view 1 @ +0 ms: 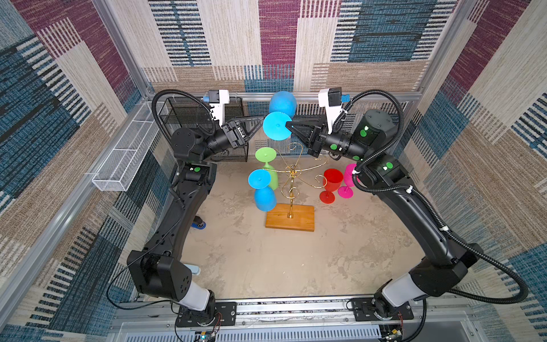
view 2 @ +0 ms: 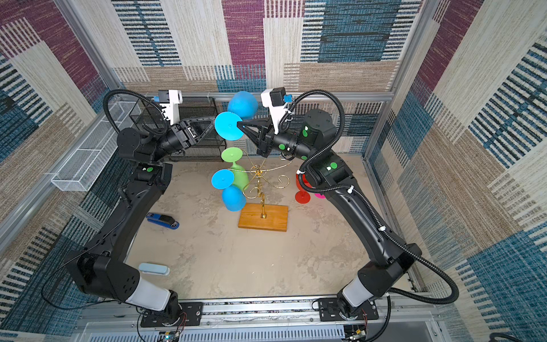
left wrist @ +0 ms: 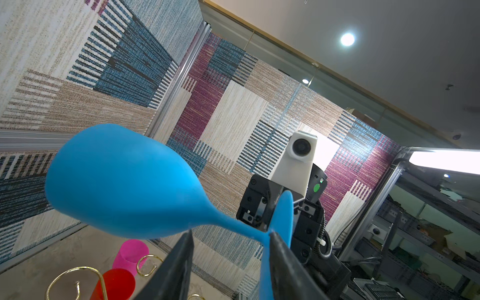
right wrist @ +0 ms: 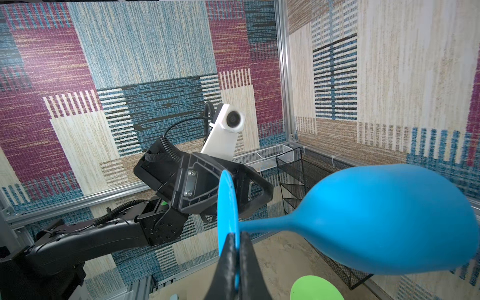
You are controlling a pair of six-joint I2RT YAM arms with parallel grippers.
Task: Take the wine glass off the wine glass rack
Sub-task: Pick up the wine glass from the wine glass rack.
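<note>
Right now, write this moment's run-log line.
held: blue wine glass, off rack | right jaws: shut on foot | left jaws: open at rim of foot

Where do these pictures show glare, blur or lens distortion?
In the left wrist view a round ceiling lamp and a white lit panel are overexposed; in the right wrist view the blue plastic wine glass is slightly soft along its bowl edge; in both top views the aluminium frame posts lean outward, a wide-angle distortion.
</note>
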